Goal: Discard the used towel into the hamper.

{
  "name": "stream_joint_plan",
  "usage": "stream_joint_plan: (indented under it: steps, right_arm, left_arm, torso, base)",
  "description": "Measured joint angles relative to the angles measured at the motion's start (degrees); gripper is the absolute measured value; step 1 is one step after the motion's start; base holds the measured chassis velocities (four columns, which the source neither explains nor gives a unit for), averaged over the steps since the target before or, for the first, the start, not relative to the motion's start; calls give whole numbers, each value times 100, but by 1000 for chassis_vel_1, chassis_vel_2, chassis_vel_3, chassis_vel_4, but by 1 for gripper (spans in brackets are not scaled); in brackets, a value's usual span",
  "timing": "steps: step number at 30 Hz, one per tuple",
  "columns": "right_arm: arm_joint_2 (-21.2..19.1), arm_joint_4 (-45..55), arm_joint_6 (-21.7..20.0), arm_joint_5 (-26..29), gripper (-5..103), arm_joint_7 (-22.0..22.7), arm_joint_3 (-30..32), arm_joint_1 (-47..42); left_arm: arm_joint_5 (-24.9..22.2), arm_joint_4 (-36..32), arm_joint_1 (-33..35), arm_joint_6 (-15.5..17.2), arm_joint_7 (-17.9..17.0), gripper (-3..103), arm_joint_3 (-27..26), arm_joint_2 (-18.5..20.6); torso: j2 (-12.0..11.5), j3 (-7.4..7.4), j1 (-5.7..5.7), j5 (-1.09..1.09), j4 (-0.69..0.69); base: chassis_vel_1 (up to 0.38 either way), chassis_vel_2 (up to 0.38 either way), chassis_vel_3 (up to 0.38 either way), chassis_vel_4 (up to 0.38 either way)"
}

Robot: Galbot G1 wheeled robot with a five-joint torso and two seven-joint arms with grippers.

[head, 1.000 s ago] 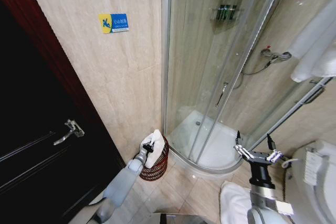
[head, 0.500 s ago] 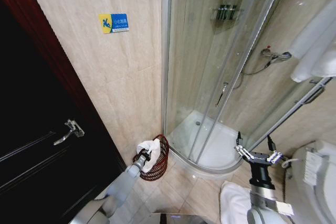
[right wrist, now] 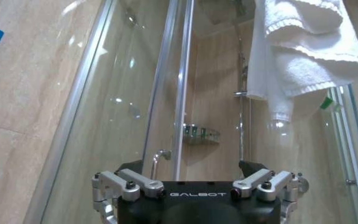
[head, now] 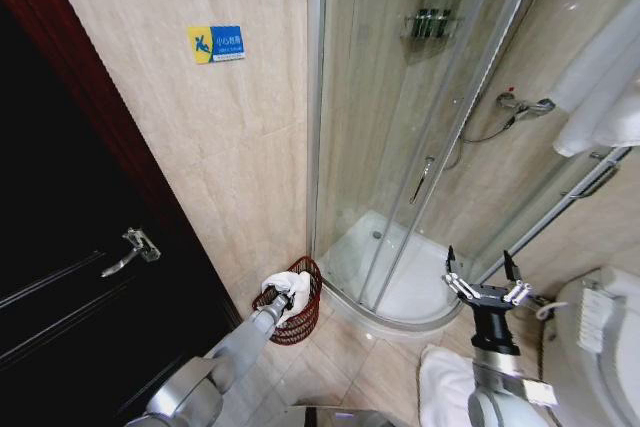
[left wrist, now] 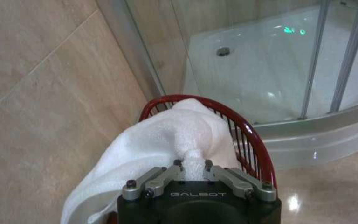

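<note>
Left wrist view shows the left gripper (left wrist: pixel 191 164) pinched tight on a fold of the white towel (left wrist: pixel 160 144), which drapes over the rim of the red hamper (left wrist: pixel 253 144) just ahead of it. Right gripper (head: pixel 478 269) stands spread wide, holding nothing, well apart beside the shower.

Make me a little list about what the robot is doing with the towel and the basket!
towel: white towel, draped over the hamper's rim, partly inside
hamper: red-brown wire hamper, on the floor between the wall and the shower
left end effector: left end effector, shut on a fold of the towel, above the hamper
right end effector: right end effector, open, raised near the shower door, holding nothing
task: towel not yet let go
</note>
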Motion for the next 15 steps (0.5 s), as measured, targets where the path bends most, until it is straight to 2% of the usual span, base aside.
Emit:
stream_joint_plan:
  steps: [8,15]
  right_arm:
    - [82,14,113,70,100,-359,-73,56]
    - [87,67,128,62,100,-515,-174,77]
  left_arm:
    - [-202,245,-193,92,8,9,413,-98]
    - [-283,393,-221,177,-7,9,361,-374]
  torso:
    - [0,0,0,1,0]
    - [0,0,0,-1,-1]
  base:
    - [0,0,0,0]
    - [0,0,0,0]
